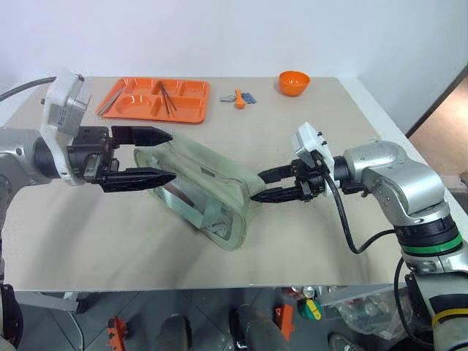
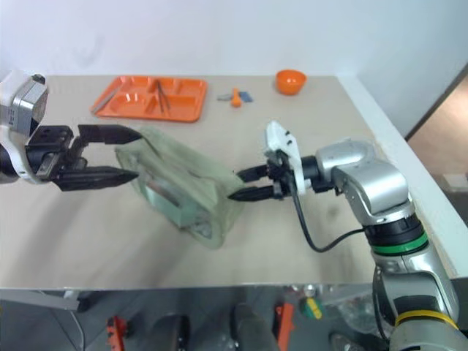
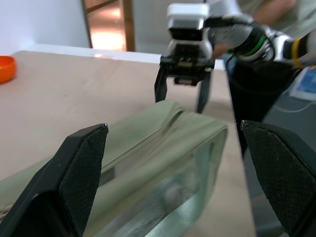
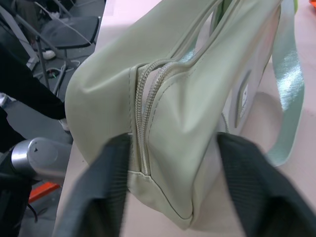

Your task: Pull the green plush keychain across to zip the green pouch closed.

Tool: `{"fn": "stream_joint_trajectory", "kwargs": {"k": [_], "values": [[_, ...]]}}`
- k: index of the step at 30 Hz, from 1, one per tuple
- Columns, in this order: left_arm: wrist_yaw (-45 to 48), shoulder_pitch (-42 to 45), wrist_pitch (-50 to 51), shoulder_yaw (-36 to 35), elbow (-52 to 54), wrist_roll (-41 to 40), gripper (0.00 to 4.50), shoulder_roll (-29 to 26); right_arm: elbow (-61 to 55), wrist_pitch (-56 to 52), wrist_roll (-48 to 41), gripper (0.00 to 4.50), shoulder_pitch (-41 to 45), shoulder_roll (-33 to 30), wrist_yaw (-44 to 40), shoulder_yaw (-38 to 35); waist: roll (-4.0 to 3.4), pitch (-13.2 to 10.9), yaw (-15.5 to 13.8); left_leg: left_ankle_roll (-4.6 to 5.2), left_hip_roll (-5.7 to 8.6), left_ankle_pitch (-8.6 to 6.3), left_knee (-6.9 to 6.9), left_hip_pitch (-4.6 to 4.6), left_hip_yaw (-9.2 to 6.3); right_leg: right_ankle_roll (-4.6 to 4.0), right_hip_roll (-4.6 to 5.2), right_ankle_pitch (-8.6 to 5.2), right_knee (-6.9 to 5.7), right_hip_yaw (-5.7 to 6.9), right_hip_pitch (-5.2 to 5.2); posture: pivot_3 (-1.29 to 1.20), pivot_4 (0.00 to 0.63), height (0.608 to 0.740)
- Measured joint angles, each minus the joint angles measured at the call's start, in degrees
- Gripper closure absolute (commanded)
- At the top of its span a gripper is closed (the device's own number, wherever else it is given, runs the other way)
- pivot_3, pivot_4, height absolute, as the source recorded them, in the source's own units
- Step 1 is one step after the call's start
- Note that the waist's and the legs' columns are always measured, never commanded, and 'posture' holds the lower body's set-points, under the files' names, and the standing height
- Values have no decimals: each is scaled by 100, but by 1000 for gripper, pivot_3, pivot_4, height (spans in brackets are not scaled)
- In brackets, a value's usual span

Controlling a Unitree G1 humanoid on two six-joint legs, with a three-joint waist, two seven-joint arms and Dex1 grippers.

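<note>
**Both grippers at the pouch ends, keychain barely in view**

Beige table (image 1: 307, 241) against a white wall, cluttered floor under its front edge. The green pouch (image 1: 201, 186) lies diagonally mid-table between the two grippers. The green plush keychain (image 4: 223, 6) is hard to make out: just a bright lime sliver at the far end of the zipper in the right wrist view, cut off by the frame edge; not discernible in the head views.

Left gripper (image 1: 153, 156) points level toward the pouch's far end, jaws spread wide, one on each side of that end, nothing grasped. Right gripper (image 1: 257, 186) angles slightly down at the pouch's near end; its fingers (image 4: 106, 192) straddle the end seam on either side, partly closed in. Cannot tell whether they actually pinch the fabric.

Beyond the left gripper, an orange tray (image 1: 131, 106) holding thin utensils. Beyond the right gripper, an orange bowl (image 1: 294, 82) and small orange-and-blue items (image 1: 240, 97). Nothing stands between the grippers and the pouch.
</note>
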State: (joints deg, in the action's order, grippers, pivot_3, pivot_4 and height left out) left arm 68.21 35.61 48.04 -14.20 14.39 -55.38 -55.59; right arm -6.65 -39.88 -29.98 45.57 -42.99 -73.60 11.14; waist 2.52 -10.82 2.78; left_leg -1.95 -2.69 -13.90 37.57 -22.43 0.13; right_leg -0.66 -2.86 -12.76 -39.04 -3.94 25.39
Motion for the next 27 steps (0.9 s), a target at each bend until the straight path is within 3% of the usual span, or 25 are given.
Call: {"fn": "stream_joint_trajectory", "kwargs": {"k": [2, 3, 4, 15, 21, 27], "values": [[14, 0, 8, 19, 31, -21, 0, 0, -5, -22, -26, 3701, -24, 17, 7, -6, 0, 0, 1, 0, 0, 0, 0, 0, 1, 0, 0, 0, 0, -1, 0, 0, 150, 740], [21, 5, 22, 40, 41, -32, 0, 0, -47, -50, -59, 4268, -30, 20, 21, -28, 0, 0, 1, 0, 0, 0, 0, 0, 0, 0, 0, 0, 0, 0, 0, 0, 150, 740], [21, 5, 23, 40, 42, -32, 0, 0, -49, -51, -63, 4443, -30, 21, 21, -28, 0, 0, 1, 0, 0, 0, 0, 0, -1, 0, 0, 0, 0, 1, 0, 0, 150, 740], [-46, 72, -17, 70, -119, 34, 0, 35, -188, 130, -2, 4484, -154, -52, -4, -86, 0, 0, -1, 0, 1, 0, 0, 0, -1, -1, 0, 0, 0, 2, 0, 0, 150, 740], [-245, 245, -17, -236, -601, 5, 0, 33, 1033, 1148, 719, 4484, 912, -186, -662, 158, -3, -2, 9, 0, 1, 0, 4, 1, 1, -1, 0, 1, 0, 2, 0, 0, 150, 740], [-458, 250, 19, -497, -664, -129, 0, 51, 2342, 2217, 1402, 4484, 1848, 250, -1197, 467, -3, -2, 2, 1, -2, 0, -1, -2, -2, -9, -1, -6, 0, 5, 2, 0, 150, 740]]}}
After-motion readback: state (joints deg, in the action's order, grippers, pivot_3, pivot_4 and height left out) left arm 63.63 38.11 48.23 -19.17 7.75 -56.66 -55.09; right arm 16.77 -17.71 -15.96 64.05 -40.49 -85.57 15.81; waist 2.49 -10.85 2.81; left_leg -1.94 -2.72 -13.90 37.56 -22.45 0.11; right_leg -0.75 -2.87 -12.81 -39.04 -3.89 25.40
